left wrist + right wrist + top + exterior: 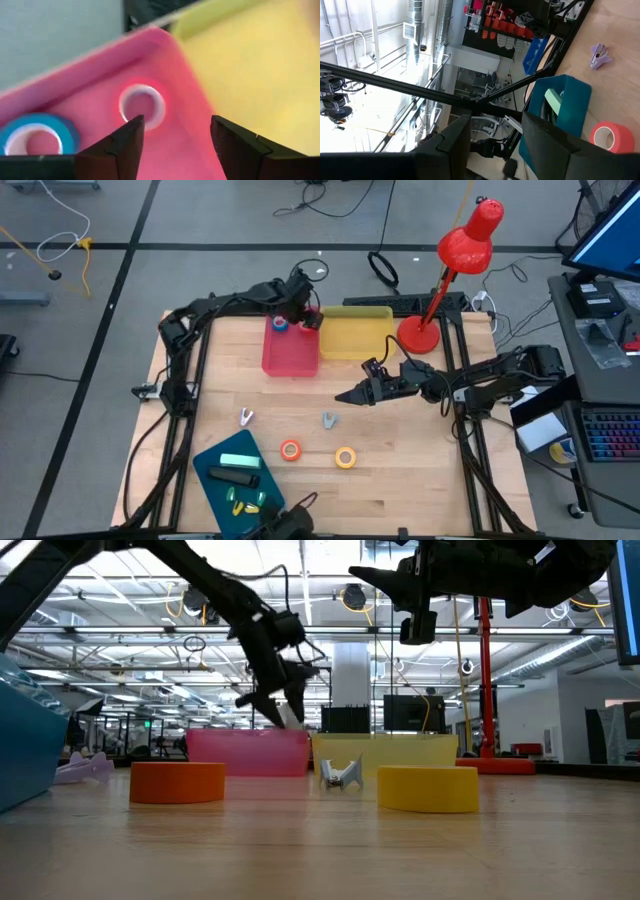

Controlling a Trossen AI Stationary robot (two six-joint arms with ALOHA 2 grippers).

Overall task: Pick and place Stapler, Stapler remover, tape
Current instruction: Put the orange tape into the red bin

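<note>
My left gripper [297,318] hangs open over the far end of the pink tray [290,355], touching nothing. In the left wrist view its fingers [175,122] stand apart just above a red tape roll [143,89] that lies flat on the tray floor beside a blue tape roll [36,120]. An orange tape roll [290,449] and a yellow tape roll [345,457] lie flat on the table near the front. A purple stapler remover [246,416] and a grey one [329,419] rest on the wood. My right gripper [343,395] hovers open above mid-table. A black stapler [232,477] lies in the teal tray [215,490].
A yellow tray [358,332] stands against the pink tray's right side. A red desk lamp [440,290] stands at the far right corner. The teal tray at the near left also holds a mint-green item [240,462] and small yellow pieces [245,502].
</note>
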